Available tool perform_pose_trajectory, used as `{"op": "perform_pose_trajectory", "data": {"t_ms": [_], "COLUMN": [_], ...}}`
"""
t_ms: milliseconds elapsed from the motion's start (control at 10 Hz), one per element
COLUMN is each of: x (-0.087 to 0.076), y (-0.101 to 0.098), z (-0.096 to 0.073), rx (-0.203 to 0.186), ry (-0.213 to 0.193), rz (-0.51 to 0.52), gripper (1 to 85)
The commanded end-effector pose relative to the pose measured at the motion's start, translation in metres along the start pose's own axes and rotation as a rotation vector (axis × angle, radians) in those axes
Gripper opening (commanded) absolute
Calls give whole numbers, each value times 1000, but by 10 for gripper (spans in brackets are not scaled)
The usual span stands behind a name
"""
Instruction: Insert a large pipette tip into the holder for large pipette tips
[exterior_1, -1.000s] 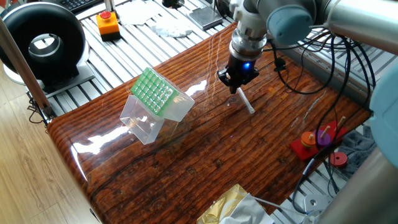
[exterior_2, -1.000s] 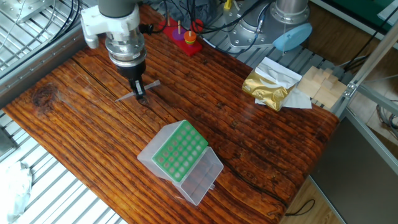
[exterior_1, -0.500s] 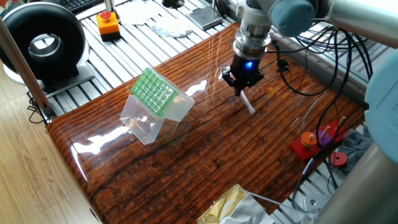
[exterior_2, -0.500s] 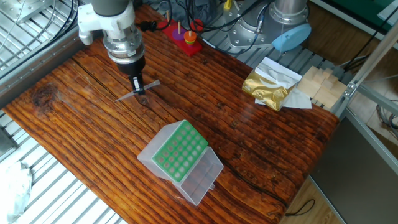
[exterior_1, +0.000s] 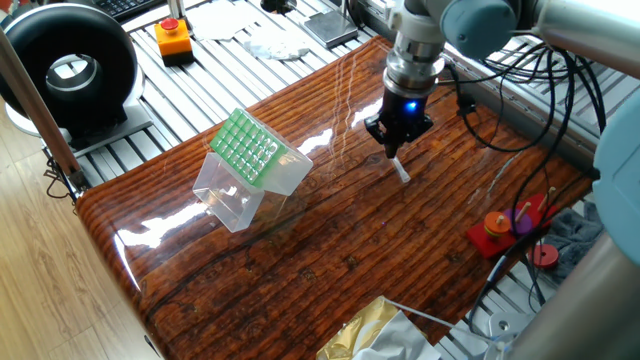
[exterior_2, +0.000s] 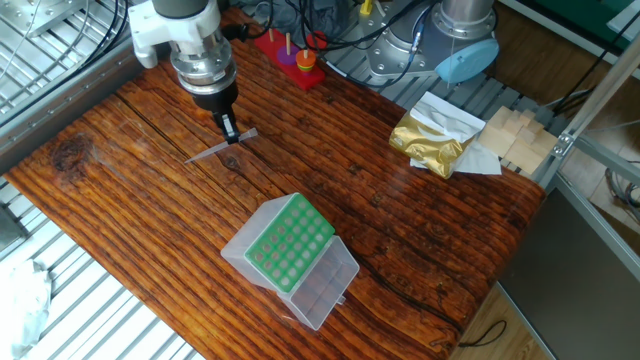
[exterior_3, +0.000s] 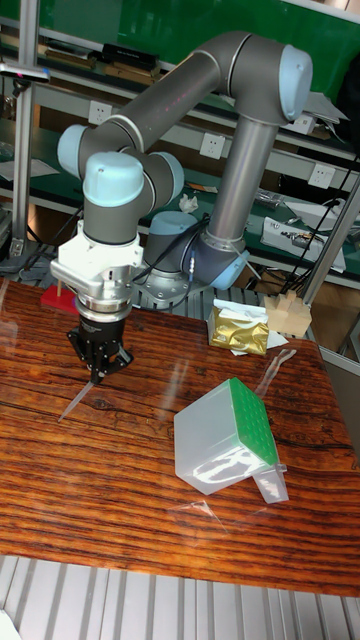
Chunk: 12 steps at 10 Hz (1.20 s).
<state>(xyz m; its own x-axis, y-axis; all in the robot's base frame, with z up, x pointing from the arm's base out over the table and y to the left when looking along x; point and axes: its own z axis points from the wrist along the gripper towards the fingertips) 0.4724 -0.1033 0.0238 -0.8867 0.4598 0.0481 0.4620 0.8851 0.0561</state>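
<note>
I've got the gripper (exterior_1: 395, 152) pointing straight down over the wooden worktop (exterior_1: 330, 250), fingertips right at the large pipette tip (exterior_1: 400, 170), which lies flat on the wood. In the other fixed view the gripper (exterior_2: 231, 133) sits over the thick end of the tip (exterior_2: 213, 151); the thin end runs out to the side and toward the near edge in that view. In the tall fixed view the gripper (exterior_3: 97, 372) is at the upper end of the tip (exterior_3: 76, 396) and the point slants down-left from it. The fingers look close together over the tube, but whether they're actually clamped on it I cannot tell; contact pt is too small to resolve in any cam. Holder for large pipette tips (exterior_1: 250, 160) is well apart from the gripper, further along the worktop, tilted on its side w/ green grid facing up at an angle and the clear lid hanging open below it; same tilt shows in the other fixed view (exterior_2: 290, 255) and the tall view (exterior_3: 230, 440). Beyond the gripper, on the edge of the wood, a red peg toy (exterior_2: 298, 60). Gold foil bag (exterior_2: 432, 140) is off to the far side near the arm base.
</note>
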Motion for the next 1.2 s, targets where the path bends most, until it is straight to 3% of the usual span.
{"op": "perform_pose_trajectory", "data": {"t_ms": [0, 200, 400, 600, 900, 1100], "x": [5, 10, 9, 19, 22, 12], "y": [4, 7, 3, -7, -6, -4], "z": [-1, -1, -1, 1, 1, 1], "rx": [-20, -33, -26, -18, -28, -37], "ry": [8, 28, 26, 68, 80, 42], "rz": [-70, -71, -80, -93, -66, -60], "gripper": [10, 13, 70, 183, 190, 140]}}
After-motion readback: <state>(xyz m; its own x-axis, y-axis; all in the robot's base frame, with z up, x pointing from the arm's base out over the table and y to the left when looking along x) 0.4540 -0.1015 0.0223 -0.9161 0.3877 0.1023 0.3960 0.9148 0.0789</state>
